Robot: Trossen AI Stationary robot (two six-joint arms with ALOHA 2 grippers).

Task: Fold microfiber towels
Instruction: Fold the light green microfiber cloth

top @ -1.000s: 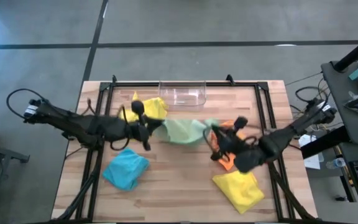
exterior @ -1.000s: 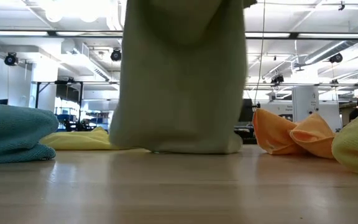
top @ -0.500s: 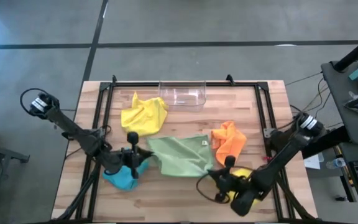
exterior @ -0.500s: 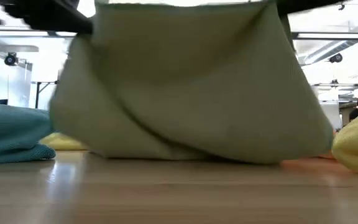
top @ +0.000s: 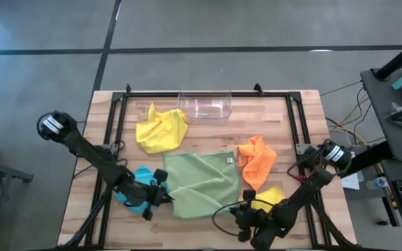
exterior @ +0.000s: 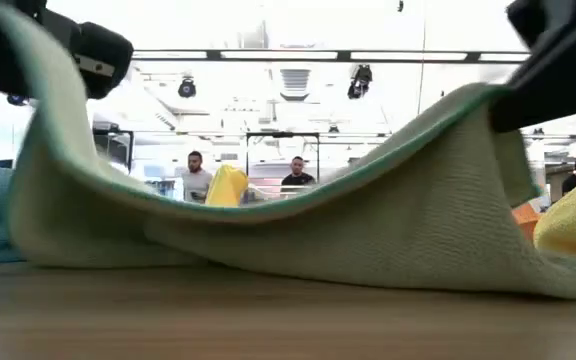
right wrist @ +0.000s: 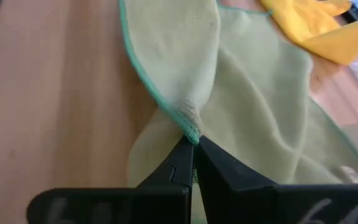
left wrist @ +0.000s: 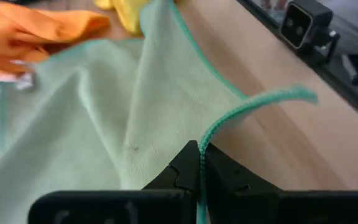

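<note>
The left gripper point(top: 165, 196), low and left of centre in the high view, has its jaws clamped on the near-left corner of the green towel point(top: 201, 183); the left wrist view shows the teal hem pinched between its fingers point(left wrist: 188, 171). The right gripper point(top: 244, 217), at the lower middle, has its jaws clamped on the near-right corner, the hem bunched at its fingertips point(right wrist: 182, 162). In the low view the towel's near edge hangs as a sag between the two raised corners, while its far part lies on the tabletop point(top: 201, 136).

The blue towel point(top: 139, 192) sits just beside the left gripper, partly under that arm. A yellow towel point(top: 274, 196) lies near the right arm, and the orange towel point(top: 257, 157) touches the green towel's right edge. A second yellow towel point(top: 160, 129) lies at upper left, near the clear bin point(top: 204, 104) at the top edge. Bare wood shows along the bottom edge between the grippers.
</note>
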